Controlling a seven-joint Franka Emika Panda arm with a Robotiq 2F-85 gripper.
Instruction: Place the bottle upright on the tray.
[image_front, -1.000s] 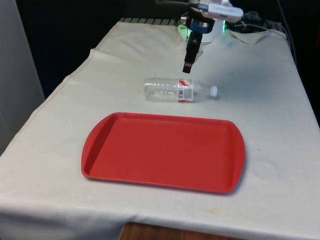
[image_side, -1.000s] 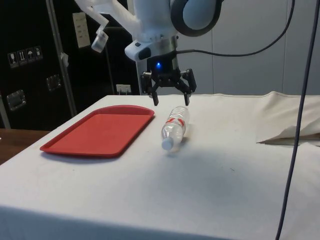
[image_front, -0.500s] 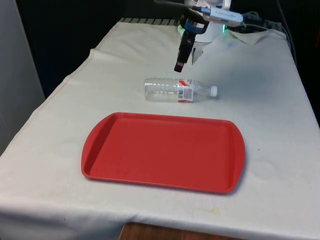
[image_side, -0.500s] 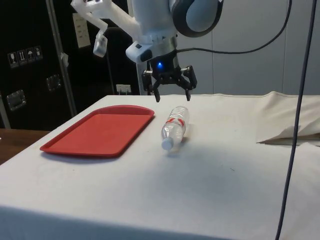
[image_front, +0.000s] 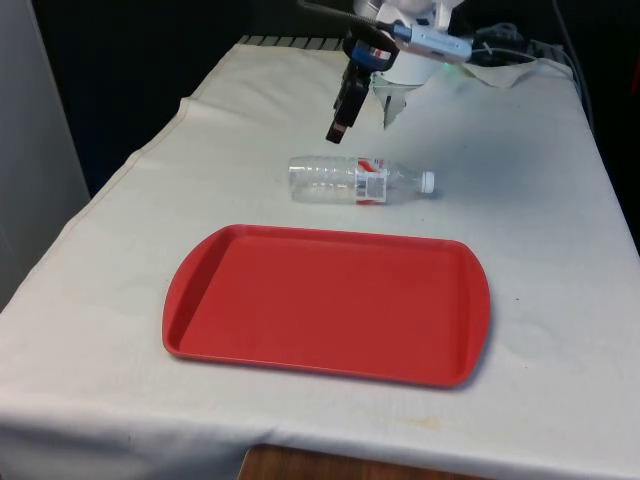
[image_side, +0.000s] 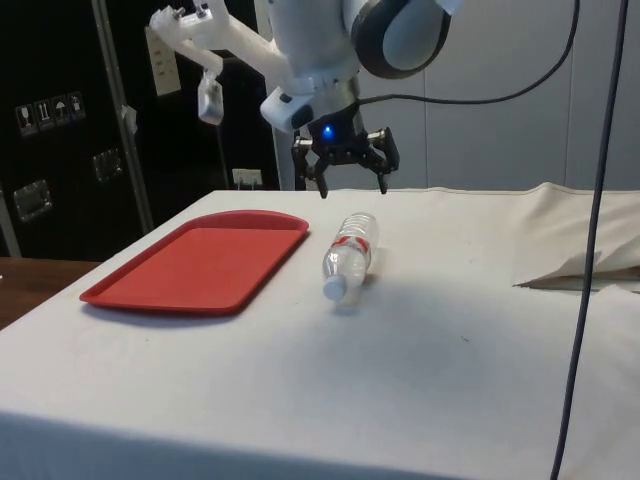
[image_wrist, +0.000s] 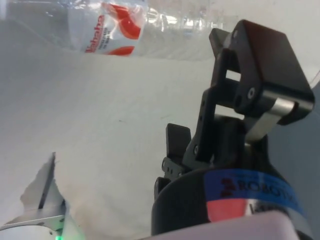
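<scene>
So we've got the bottle (image_front: 360, 180) lying on its side on the surface (image_front: 540, 200), clear plastic with a red and white label around the middle and a white cap pointing toward the front view's right. It sits just beyond the far edge of the tray (image_front: 325, 300), close to it but not touching, and the red tray has nothing on it. The hand (image_side: 352, 187) hangs in the air above and a bit behind the bottle, well clear of it, and in the side view we can see its two fingers spread apart with nothing between them. In the front view the hand (image_front: 340, 125) sits slightly toward the front view's left of the bottle's label, tilted rather than pointing straight down. From the wrist view we get the bottle (image_wrist: 150, 30) again, label facing us with red lettering, lying flat on the white cloth (image_wrist: 100, 125). As for stuff around: a dark cable (image_side: 590, 250) hangs down at the side view's right, and there's a rumpled fold of cloth (image_side: 580, 270) on the surface over on that side, well apart from the bottle. Between the bottle and the tray we see just bare cloth, so nothing lies in that gap. Dark cabinets (image_side: 60, 130) stand behind the tray in the side view.
</scene>
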